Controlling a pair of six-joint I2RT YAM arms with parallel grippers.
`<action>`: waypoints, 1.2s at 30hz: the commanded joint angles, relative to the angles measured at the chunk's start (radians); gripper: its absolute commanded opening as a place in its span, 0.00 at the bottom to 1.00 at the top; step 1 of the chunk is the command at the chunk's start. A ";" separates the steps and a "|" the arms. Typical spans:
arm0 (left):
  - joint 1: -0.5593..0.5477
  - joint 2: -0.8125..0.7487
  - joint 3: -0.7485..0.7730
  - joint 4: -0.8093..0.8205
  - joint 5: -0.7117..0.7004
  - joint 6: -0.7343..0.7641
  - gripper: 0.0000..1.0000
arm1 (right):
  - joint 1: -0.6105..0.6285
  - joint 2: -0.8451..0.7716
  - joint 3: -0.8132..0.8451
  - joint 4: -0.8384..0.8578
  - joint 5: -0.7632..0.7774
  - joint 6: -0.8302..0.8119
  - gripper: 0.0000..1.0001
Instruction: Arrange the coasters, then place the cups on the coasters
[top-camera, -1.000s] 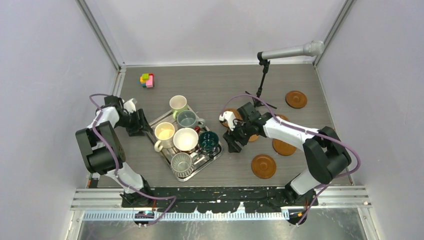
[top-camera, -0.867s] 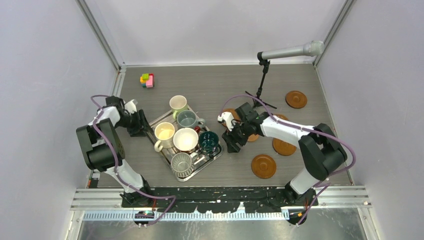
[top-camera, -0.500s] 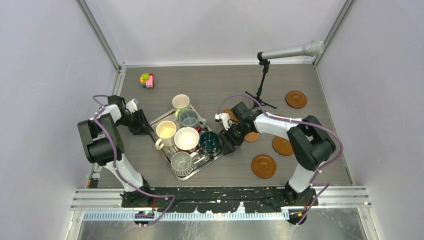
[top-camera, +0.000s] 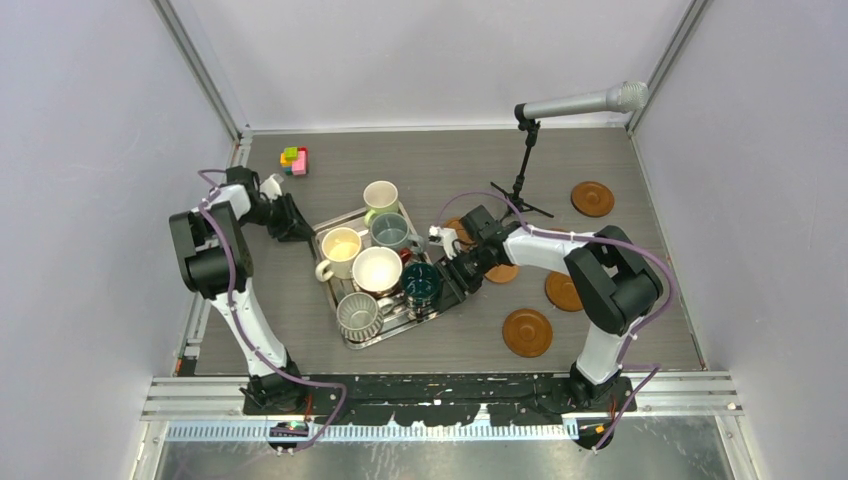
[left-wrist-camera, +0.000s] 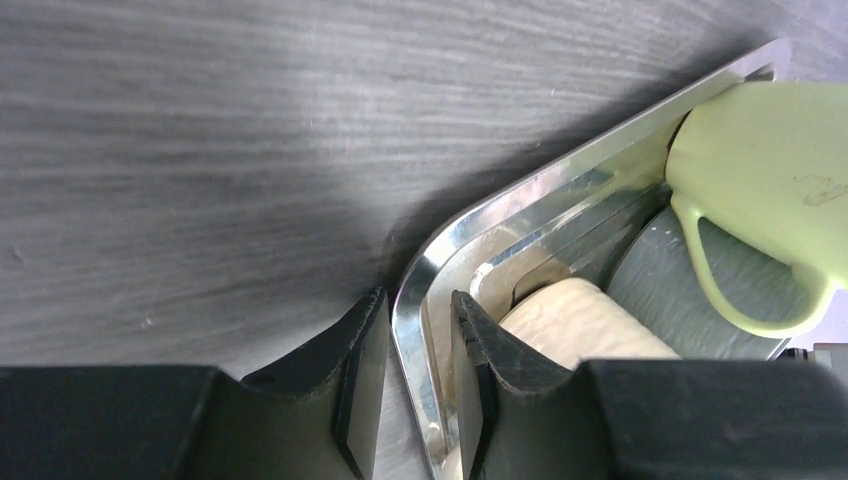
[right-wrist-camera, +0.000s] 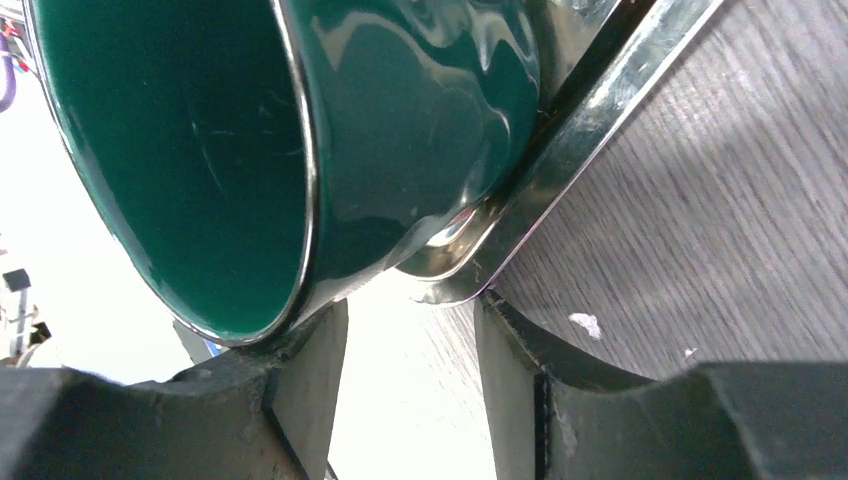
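Evidently both arms are going for the steel tray (left-wrist-camera: 470, 225) itself rather than for any single cup. The left pincer (left-wrist-camera: 417, 297) straddles the tray's rim at its far left corner, with one finger outside over the worktop (top-camera: 420, 170) and one inside near the cream cup (left-wrist-camera: 580, 320). Its jaws are nearly together, a sliver of gap showing either side of the metal, so I wouldn't call it clamped. The right pincer (right-wrist-camera: 410, 305) sits at the opposite corner beside the dark teal cup (right-wrist-camera: 400, 130), jaws plainly apart with the rim's corner between them.

All six cups (top-camera: 377, 270) stand crowded in the tray, none on a coaster. The coasters (top-camera: 527, 332) lie scattered over the right part of the worktop in no row, a couple partly hidden under the right arm. My guess is that taking opposite corners lets the arms shift the whole load steadily, making room to lay the coasters out.
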 joint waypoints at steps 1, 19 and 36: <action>-0.006 0.037 0.037 0.032 0.008 -0.001 0.32 | 0.006 -0.031 -0.039 0.135 -0.002 0.079 0.55; 0.004 -0.105 -0.154 0.062 0.015 0.018 0.42 | 0.013 0.136 -0.080 0.478 -0.107 0.445 0.32; 0.045 0.075 0.061 0.075 -0.044 0.009 0.33 | 0.045 0.324 0.128 0.605 -0.016 0.545 0.26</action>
